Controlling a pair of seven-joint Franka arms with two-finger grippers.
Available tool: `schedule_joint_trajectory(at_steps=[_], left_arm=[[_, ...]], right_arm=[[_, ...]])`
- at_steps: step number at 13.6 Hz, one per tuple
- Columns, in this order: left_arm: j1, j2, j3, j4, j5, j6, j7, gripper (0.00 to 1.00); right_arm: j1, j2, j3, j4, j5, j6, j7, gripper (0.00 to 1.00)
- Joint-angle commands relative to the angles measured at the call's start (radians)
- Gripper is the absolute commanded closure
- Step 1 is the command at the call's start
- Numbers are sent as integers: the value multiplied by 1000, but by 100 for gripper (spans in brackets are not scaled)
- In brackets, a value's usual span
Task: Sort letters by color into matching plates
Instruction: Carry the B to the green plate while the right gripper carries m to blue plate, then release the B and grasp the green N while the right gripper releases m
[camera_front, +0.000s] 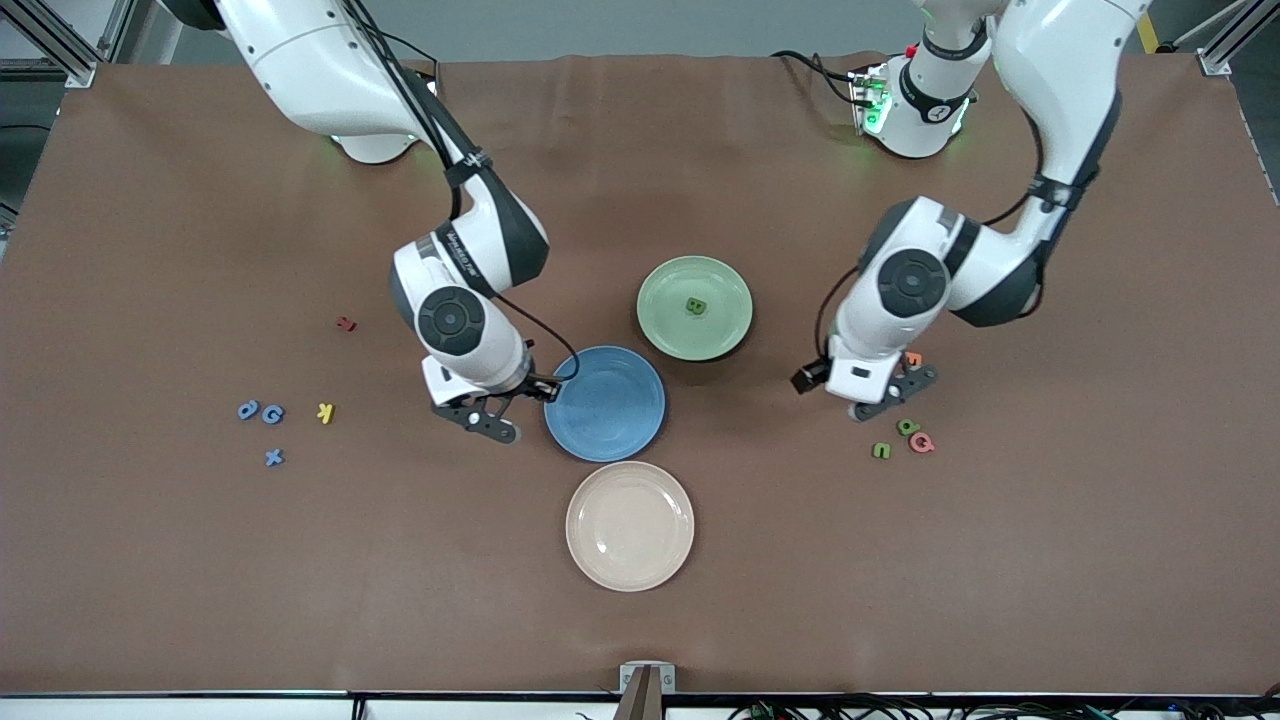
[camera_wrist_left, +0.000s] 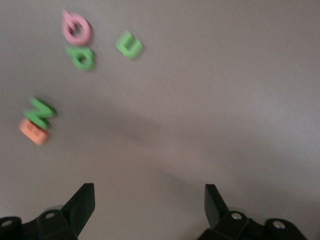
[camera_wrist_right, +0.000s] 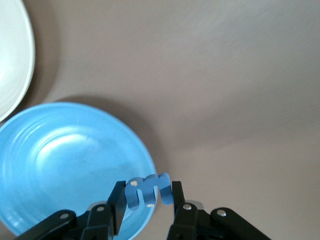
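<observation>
While the blue letter m (camera_wrist_right: 148, 190) sits pinched between the fingers of the right gripper (camera_front: 515, 398), it hangs just at the rim of the blue plate (camera_front: 605, 403), at the edge toward the right arm's end of the table. The plate's bowl lies inward from the claw, toward the table's middle, so a short carry that way should put the letter over the dish before release; its long axis runs across the jaws, from finger to finger. That plate looks empty so far.

Next to it, farther from the front camera, the green plate (camera_front: 695, 307) already holds one green letter (camera_front: 696, 306). The cream plate (camera_front: 630, 525) nearer the camera is bare.

Over toward the left arm's end, the left gripper (camera_front: 885, 400) hovers with its fingers spread wide and nothing between them, just above a cluster: a green N (camera_wrist_left: 40, 111) touching an orange letter (camera_wrist_left: 34, 131), then a green rounded letter (camera_wrist_left: 82, 57), a green U (camera_wrist_left: 129, 45) and a pink Q (camera_wrist_left: 76, 28).

Three blue letters (camera_front: 262, 412) lie close together at the right arm's end, near a yellow K (camera_front: 325, 412) and a small red letter (camera_front: 346, 323).
</observation>
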Motion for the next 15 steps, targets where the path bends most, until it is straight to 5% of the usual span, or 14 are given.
schedule_joint_trajectory(at_steps=[1,7,11,12,13,14,15], left_arm=[[86,-9,-9,-36,43,-3,164,8],[265,-4,-12,-180,140,162,507,11],[285,11,-12,-235,143,245,569,20],[285,25,-11,-243,143,271,569,21],[287,35,-11,-249,143,294,570,22],[287,45,-9,-255,143,304,572,24],[287,45,-9,-258,145,304,572,26]], right_arm=[[35,51,-11,52,41,35,36,82],[100,124,-11,87,41,111,97,82],[126,142,-11,88,41,137,125,77],[127,141,-12,88,43,136,123,59],[127,136,-12,90,43,133,122,17],[127,130,-12,93,38,125,117,0],[124,125,-14,94,38,116,116,0]])
